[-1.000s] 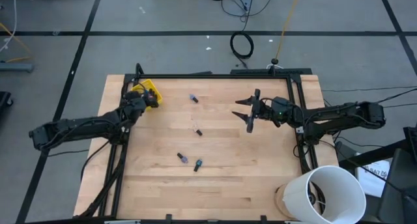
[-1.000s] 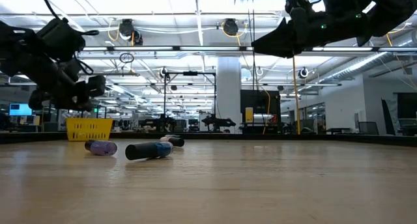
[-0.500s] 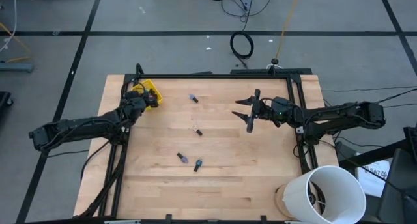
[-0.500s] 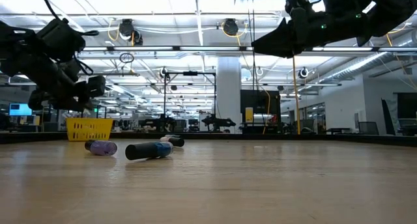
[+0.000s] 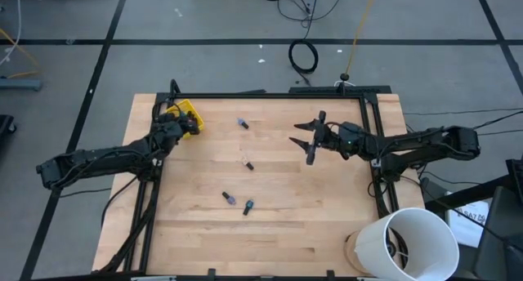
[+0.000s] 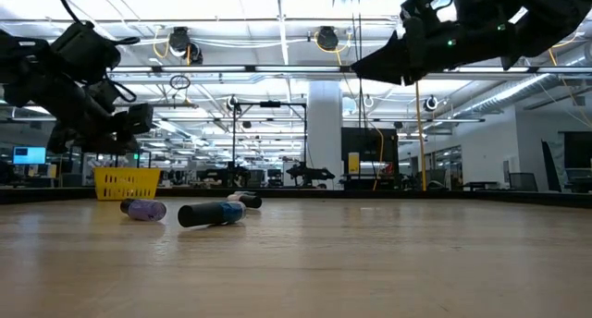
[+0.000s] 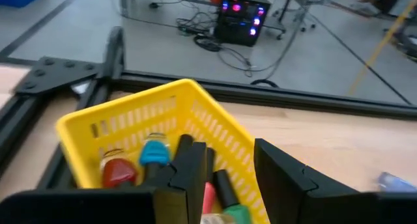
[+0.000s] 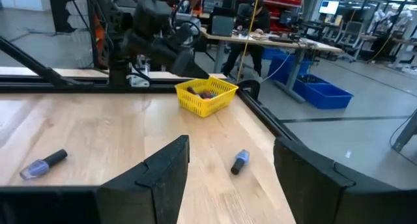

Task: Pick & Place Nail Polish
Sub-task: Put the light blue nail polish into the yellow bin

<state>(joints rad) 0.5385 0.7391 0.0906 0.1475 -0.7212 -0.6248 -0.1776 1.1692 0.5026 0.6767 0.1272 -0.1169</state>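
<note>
Above the yellow bin (image 7: 195,126), the left claw (image 7: 225,175) stands part-open and empty; the right claw (image 8: 231,162) hangs wide over the bench (image 5: 278,224). Loose nail polish bottles (image 5: 230,198) look light, hard and slick: grip across the body.

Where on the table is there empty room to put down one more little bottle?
The front strip of the wooden table, nearest the white bucket, is bare. So is the patch between the right gripper and the bottles lying mid-table. It is crowded at the yellow basket, where the left gripper hovers over the bottles inside.
</note>
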